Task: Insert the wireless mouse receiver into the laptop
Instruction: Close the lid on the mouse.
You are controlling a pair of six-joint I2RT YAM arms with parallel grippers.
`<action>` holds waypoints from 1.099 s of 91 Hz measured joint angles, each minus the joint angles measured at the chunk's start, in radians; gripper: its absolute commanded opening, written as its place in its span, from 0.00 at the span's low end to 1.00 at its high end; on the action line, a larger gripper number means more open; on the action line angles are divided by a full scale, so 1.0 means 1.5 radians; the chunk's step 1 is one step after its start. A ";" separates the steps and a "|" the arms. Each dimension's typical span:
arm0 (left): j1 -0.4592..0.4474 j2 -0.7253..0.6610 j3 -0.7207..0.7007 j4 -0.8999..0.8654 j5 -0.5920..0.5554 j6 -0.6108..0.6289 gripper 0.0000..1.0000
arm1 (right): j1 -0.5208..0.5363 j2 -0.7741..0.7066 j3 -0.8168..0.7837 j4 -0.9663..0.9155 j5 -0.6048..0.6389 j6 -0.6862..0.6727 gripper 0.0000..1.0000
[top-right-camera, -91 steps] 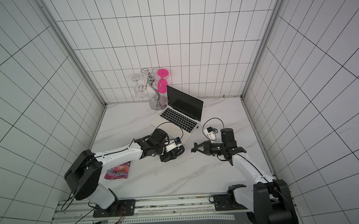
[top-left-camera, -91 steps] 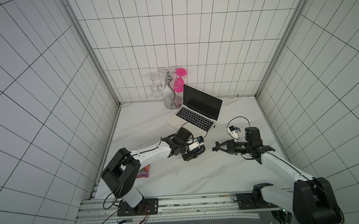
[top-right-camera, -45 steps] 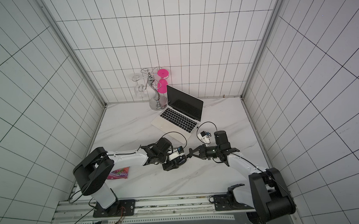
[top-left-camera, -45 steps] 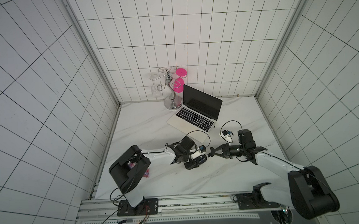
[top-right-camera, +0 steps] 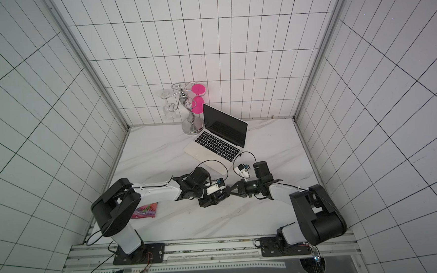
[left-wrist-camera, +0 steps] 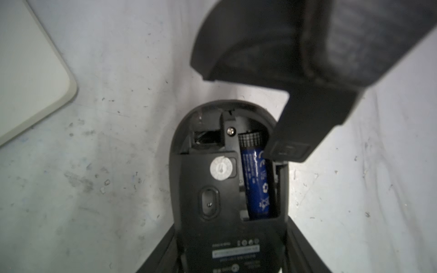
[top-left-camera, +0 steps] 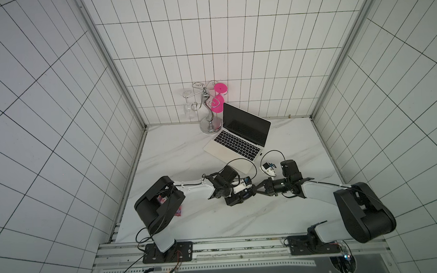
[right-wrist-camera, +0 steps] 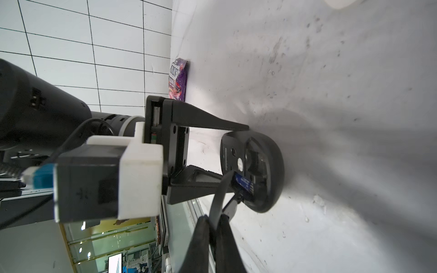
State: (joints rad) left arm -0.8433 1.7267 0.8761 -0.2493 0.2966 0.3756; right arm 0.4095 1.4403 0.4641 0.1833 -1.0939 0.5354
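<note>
My left gripper point(left-wrist-camera: 230, 250) is shut on the black mouse point(left-wrist-camera: 212, 189), which is turned underside up just above the table. Its bay is uncovered, with a blue battery point(left-wrist-camera: 256, 184) and a dark slot beside it. I cannot make out the wireless mouse receiver. My right gripper point(right-wrist-camera: 214, 219) is shut on the black crescent cover point(left-wrist-camera: 248, 47), tilted up with its tab end at the bay's rim. In both top views the two grippers point(top-left-camera: 241, 195) point(top-left-camera: 256, 190) meet in front of the laptop point(top-left-camera: 238, 141), which stands open with a dark screen.
A silver glass rack point(top-left-camera: 208, 109) with a pink glass stands behind the laptop's left corner. A colourful snack packet point(top-right-camera: 145, 210) lies near the left arm's base. The laptop's front corner point(left-wrist-camera: 28, 78) is close to the mouse. Tiled walls enclose the marble table point(top-left-camera: 191, 226).
Both arms have drawn together. The left brought the mouse nearer the front, and the right swung left until the cover reached the mouse. Neither grip changed.
</note>
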 measured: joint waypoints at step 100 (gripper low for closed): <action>0.000 0.021 0.024 -0.004 0.016 0.006 0.29 | 0.016 0.093 0.021 0.074 -0.013 -0.033 0.02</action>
State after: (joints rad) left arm -0.8433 1.7576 0.9119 -0.2550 0.3199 0.3851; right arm 0.4339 1.5803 0.4957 0.2943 -1.1137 0.4858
